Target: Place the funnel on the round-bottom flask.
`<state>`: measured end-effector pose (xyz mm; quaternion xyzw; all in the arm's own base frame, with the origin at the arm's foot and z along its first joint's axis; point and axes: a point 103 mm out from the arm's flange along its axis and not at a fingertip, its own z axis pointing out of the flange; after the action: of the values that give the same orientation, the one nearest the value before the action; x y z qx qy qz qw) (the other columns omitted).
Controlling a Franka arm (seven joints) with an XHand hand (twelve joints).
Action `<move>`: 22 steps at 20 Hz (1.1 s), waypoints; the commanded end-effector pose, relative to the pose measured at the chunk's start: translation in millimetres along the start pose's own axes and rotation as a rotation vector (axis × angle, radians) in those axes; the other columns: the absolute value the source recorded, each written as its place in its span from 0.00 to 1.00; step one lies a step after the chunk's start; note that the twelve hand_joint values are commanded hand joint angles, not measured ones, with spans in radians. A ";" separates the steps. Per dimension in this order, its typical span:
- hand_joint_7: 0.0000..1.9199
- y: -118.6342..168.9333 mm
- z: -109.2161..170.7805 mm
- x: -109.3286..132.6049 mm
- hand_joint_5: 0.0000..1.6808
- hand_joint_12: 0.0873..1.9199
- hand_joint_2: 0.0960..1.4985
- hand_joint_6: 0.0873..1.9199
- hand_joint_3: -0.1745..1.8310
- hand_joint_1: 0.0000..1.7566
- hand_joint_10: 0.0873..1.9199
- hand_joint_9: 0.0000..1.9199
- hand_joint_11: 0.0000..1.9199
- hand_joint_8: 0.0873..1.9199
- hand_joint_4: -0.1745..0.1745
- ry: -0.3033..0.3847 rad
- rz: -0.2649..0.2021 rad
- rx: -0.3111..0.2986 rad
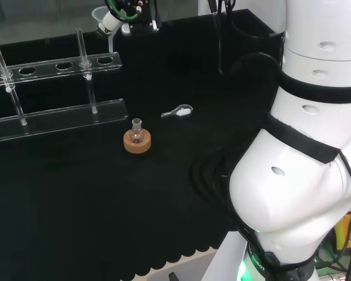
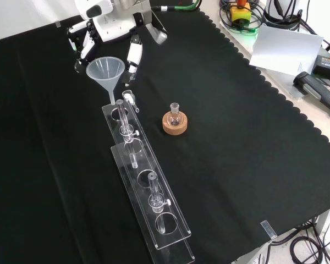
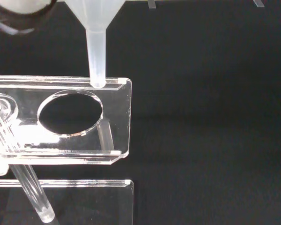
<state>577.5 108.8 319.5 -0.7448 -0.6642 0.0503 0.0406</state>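
A clear plastic funnel (image 2: 105, 70) hangs at the far end of the test-tube rack, near the top of the front view. The hand (image 2: 111, 25) is above it, with fingers (image 2: 134, 56) curled down on both sides of the cone. In the wrist view the funnel's stem (image 3: 96, 51) points down at the edge of the rack's top plate (image 3: 117, 117), beside an empty hole. The head view shows the funnel (image 1: 99, 14) and the hand (image 1: 113, 20) at the bench's far edge. A small round-bottom flask (image 2: 175, 114) (image 1: 137, 132) stands upright on a cork ring (image 2: 175, 126), apart from the hand.
The long clear rack (image 2: 148, 187) (image 1: 58, 120) holds a few glass tubes. A small white scoop (image 1: 179, 110) (image 2: 130, 100) lies beyond rack end and flask. The arm's white links (image 1: 304, 146) stand at the right in the head view. Cables and devices (image 2: 313, 82) lie beyond the cloth.
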 end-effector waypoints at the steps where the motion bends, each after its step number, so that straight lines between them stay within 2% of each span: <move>1: 0.51 -3.9 -0.5 -2.2 0.42 0.72 0.43 0.00 0.20 0.41 0.13 0.47 0.00 0.16 0.44 0.003 0.010 -0.004; 12: 0.51 -10.8 -6.9 -11.8 0.42 0.72 0.43 0.00 0.21 0.42 0.13 0.48 0.00 0.16 0.44 0.004 0.027 -0.025; 17: 0.51 -24.6 -12.0 -20.2 0.42 0.72 0.41 0.00 0.22 0.42 0.12 0.48 0.00 0.15 0.44 0.000 0.029 -0.029; 22: 0.52 -42.3 -17.0 -36.8 0.42 0.72 0.39 0.00 0.25 0.42 0.11 0.48 0.00 0.15 0.44 0.009 0.056 -0.047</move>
<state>551.0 90.9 335.7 -0.7565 -0.6521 0.0403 0.0288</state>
